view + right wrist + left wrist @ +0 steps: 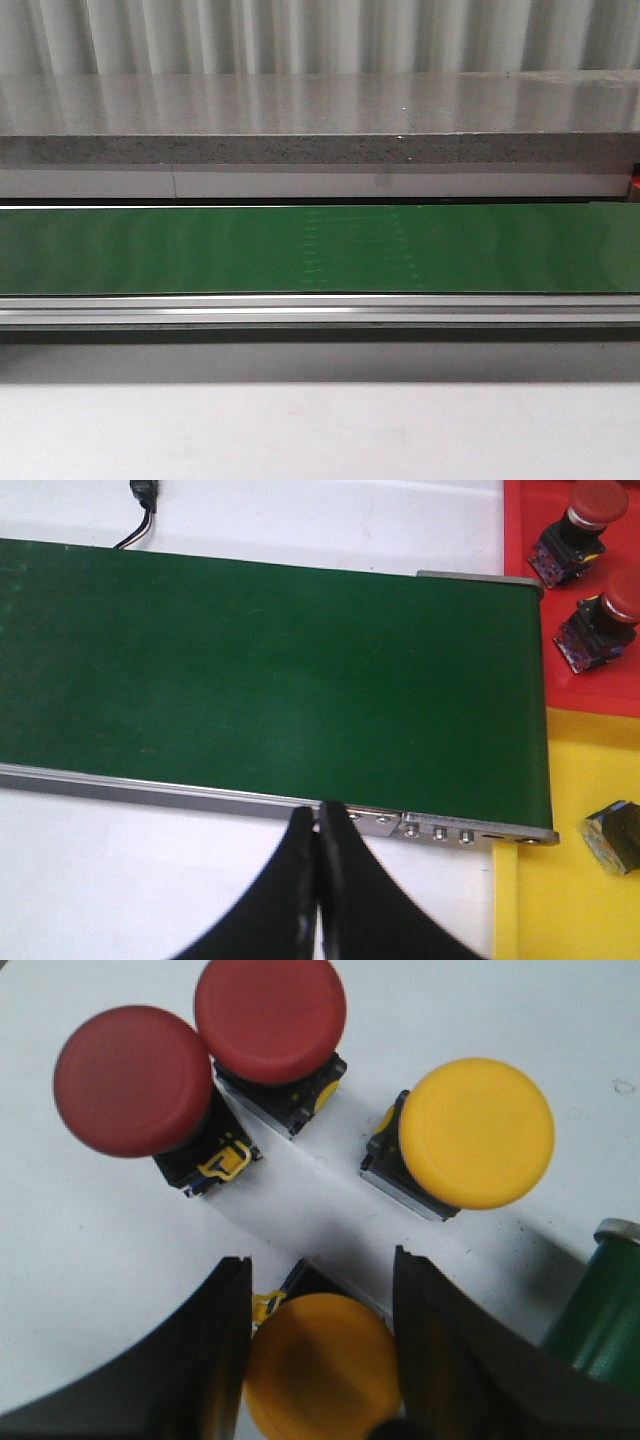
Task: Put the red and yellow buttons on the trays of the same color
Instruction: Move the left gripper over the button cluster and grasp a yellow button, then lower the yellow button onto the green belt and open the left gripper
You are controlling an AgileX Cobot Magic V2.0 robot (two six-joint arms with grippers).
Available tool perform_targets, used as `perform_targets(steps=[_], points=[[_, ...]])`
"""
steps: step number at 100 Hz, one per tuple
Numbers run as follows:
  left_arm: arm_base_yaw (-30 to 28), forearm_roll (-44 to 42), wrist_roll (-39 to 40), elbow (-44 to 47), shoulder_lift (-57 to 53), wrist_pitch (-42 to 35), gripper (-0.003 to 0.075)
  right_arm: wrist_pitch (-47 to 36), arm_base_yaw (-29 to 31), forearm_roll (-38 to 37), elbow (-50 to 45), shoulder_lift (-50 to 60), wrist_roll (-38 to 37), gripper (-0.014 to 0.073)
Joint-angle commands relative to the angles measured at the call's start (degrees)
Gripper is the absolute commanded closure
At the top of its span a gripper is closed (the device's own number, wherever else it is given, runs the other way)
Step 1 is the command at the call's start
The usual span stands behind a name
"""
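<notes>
In the left wrist view, two red buttons (133, 1080) (270, 1018) and a yellow button (476, 1132) stand on the white table. A second yellow button (322, 1365) sits between the black fingers (215, 1360) of my left gripper (322, 1290), and both fingers touch its cap. My right gripper (319, 820) is shut on nothing, over the table at the belt's rail. The red tray (520, 540) holds two red buttons (572, 528) (600, 625). The yellow tray (560, 880) holds one button (612, 837) lying on its side. Neither gripper shows in the front view.
A green conveyor belt (320, 248) with a metal rail (320, 308) crosses the front view; behind it is a grey stone ledge (320, 148). The belt's end (600, 1305) is beside the left gripper. A black cable (146, 505) lies beyond the belt (270, 670).
</notes>
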State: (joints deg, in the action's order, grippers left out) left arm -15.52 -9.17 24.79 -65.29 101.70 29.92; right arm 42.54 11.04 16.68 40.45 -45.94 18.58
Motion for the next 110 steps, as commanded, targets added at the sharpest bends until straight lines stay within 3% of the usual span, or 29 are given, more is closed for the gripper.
perform_targets(steps=[1, 27, 77, 110], points=[[-0.1, 0.4, 0.3, -1.3, -2.1, -0.7, 0.0611, -2.7, 0.1, 1.2, 1.4, 0.4, 0.0, 0.0661], [-0.1, 0.4, -0.1, -1.3, -2.3, -0.3, 0.0741, -2.7, 0.1, 1.2, 1.4, 0.4, 0.0, 0.0661], [-0.1, 0.6, -2.2, -2.7, -13.4, 3.5, 0.074, -2.7, 0.1, 1.2, 1.4, 0.4, 0.0, 0.0661], [0.1, 15.7, -18.4, -7.0, -18.2, 12.0, 0.074, -2.7, 0.1, 1.2, 1.4, 0.4, 0.0, 0.0661]])
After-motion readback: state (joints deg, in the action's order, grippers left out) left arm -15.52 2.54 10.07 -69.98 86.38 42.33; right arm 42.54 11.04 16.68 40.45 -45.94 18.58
